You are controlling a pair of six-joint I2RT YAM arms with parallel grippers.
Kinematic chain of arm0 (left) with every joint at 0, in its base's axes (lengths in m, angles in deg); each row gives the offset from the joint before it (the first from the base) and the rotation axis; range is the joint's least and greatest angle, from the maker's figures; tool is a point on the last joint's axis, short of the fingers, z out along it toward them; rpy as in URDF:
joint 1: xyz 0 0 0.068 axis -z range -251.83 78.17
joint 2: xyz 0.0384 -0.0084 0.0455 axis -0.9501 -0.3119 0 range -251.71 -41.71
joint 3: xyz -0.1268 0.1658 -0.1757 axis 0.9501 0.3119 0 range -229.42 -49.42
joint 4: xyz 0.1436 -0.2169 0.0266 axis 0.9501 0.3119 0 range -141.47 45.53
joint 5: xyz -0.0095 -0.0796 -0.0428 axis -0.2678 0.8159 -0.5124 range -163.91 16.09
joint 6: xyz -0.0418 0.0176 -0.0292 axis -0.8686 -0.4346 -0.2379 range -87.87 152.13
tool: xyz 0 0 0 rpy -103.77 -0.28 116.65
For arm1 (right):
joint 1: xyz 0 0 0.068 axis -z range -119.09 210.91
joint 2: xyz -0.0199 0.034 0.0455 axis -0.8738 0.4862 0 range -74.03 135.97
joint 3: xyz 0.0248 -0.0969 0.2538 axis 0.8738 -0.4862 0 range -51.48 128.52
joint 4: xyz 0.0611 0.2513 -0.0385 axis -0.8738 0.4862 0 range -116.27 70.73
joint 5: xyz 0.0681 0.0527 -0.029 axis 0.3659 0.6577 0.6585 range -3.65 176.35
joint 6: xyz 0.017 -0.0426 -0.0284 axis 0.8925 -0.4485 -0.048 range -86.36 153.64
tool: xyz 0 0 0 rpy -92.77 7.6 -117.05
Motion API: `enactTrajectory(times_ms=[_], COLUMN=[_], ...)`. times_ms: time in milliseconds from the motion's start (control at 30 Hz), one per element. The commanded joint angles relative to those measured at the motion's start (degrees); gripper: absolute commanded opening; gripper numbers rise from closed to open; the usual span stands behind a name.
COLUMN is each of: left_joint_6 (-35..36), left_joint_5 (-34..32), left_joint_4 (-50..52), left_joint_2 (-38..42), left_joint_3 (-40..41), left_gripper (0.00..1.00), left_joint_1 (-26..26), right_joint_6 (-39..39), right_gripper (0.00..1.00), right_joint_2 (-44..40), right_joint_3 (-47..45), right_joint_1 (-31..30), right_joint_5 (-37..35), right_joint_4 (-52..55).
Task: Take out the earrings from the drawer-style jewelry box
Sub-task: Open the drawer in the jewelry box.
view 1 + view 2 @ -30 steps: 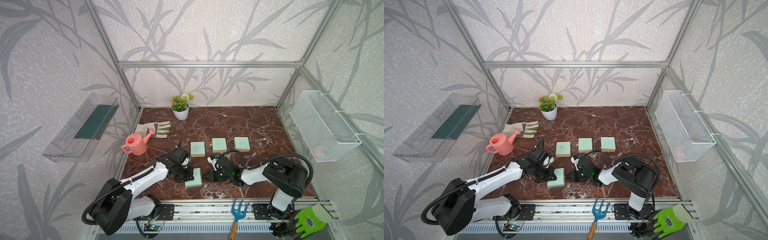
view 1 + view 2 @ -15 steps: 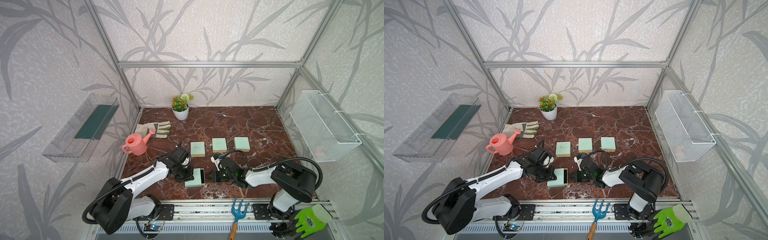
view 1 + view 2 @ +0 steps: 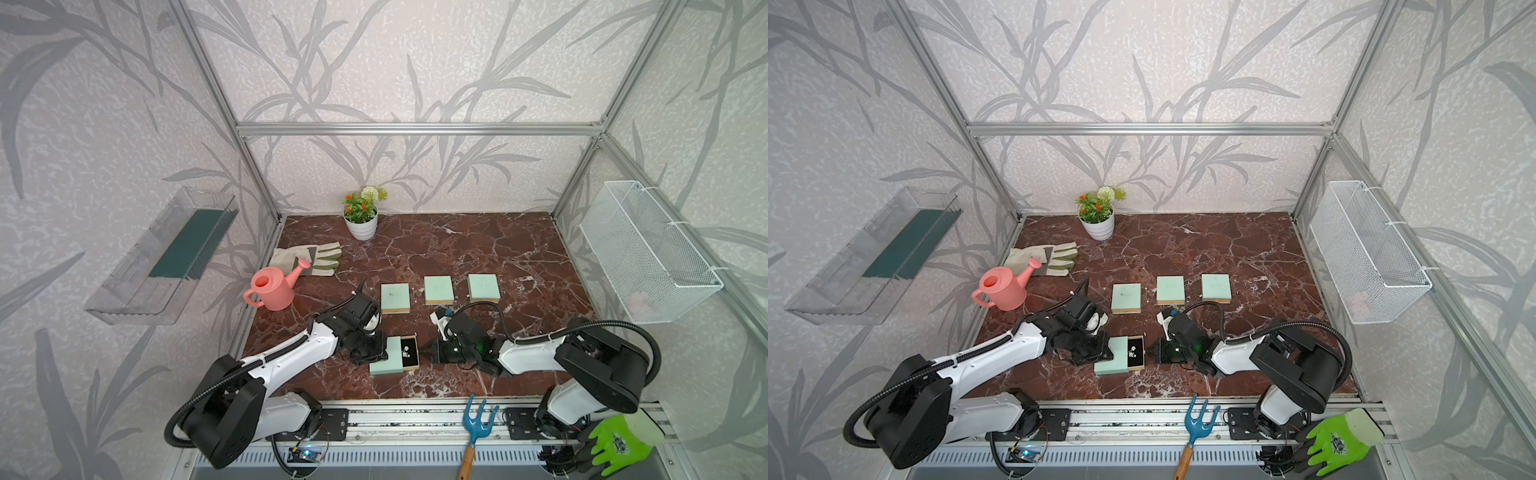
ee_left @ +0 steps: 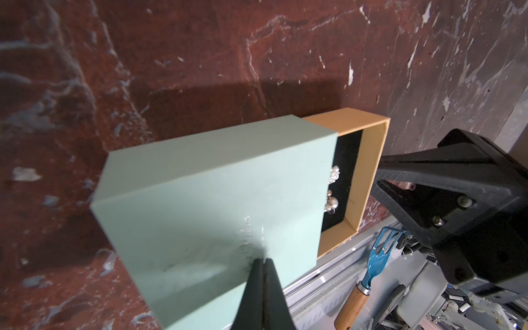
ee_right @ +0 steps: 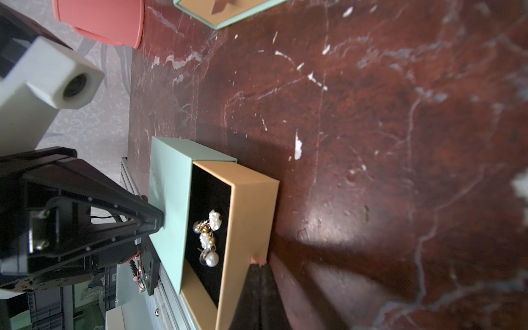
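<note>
The jewelry box lies near the front edge: a mint-green sleeve (image 3: 386,360) (image 4: 214,194) with its tan drawer (image 3: 412,352) (image 5: 248,205) slid partly out to the right. The earrings (image 5: 208,237) (image 4: 333,200) (image 3: 1132,352) are pale pearl and silvery pieces lying on the drawer's black lining. My left gripper (image 4: 263,260) (image 3: 383,352) is shut, its tips resting on top of the sleeve. My right gripper (image 5: 258,264) (image 3: 422,354) is shut on a small pinkish pull tab at the drawer's front wall.
Three closed mint boxes (image 3: 395,297) (image 3: 438,289) (image 3: 483,287) sit in a row behind. A pink watering can (image 3: 272,286), work gloves (image 3: 307,257) and a flower pot (image 3: 360,216) stand at the back left. A blue hand rake (image 3: 478,424) and a green glove (image 3: 615,444) lie on the front rail.
The drawer has slid out to the right with my right gripper, baring the earrings. The left gripper has stayed on the sleeve.
</note>
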Motion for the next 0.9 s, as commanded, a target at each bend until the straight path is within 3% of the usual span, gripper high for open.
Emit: enactTrajectory(times_ms=[0, 867], left_joint_6=[0.70, 1.39], left_joint_5=[-3.80, -3.40], left_joint_4=[3.60, 3.12], left_joint_2=[-0.90, -0.58], left_joint_3=[0.16, -0.04], left_gripper=[0.00, 0.00], left_joint_1=[0.05, 0.13], right_joint_6=[-1.27, -2.11], right_gripper=[0.00, 0.00], right_joint_2=[-1.76, -3.64], right_joint_3=[-0.67, 0.12], right_joint_1=[0.61, 1.52], right_joint_5=[-2.20, -3.67], right_joint_4=[3.31, 7.47])
